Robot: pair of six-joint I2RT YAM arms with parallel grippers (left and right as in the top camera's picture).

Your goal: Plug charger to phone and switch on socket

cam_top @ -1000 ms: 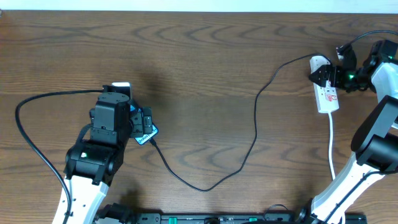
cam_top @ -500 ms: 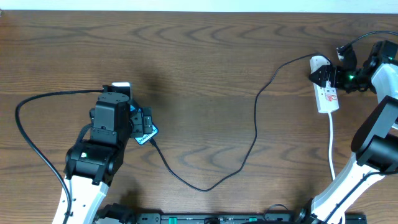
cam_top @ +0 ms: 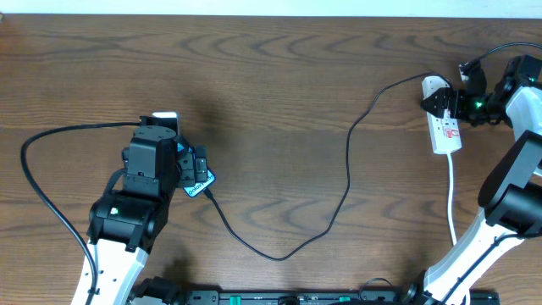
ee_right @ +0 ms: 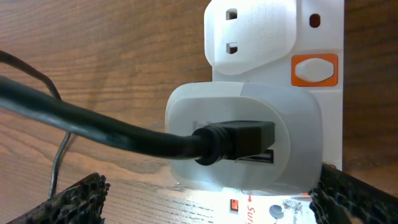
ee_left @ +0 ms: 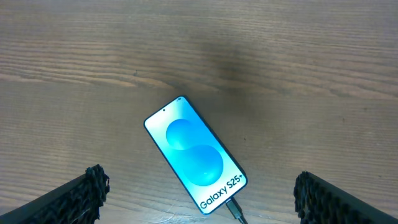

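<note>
The phone [ee_left: 193,152] lies flat on the wooden table, screen lit blue with "Galaxy S25+" text. The charger connector [ee_left: 234,210] sits in its bottom port. My left gripper [ee_left: 199,186] is open above the phone's lower end, and in the overhead view [cam_top: 193,169] it hides most of the phone [cam_top: 203,180]. The charger cable [cam_top: 347,169] loops across the table to a white adapter [ee_right: 242,134] plugged into the socket [ee_right: 317,37]. My right gripper [ee_right: 208,199] is open and hovers close over the socket [cam_top: 446,134]. An orange switch [ee_right: 314,70] sits beside the adapter.
A thick black arm cable [cam_top: 34,195] curves round the left arm. The socket's white cord [cam_top: 451,203] runs toward the table's front edge beside the right arm. The table's far edge [cam_top: 271,15] lies along the top.
</note>
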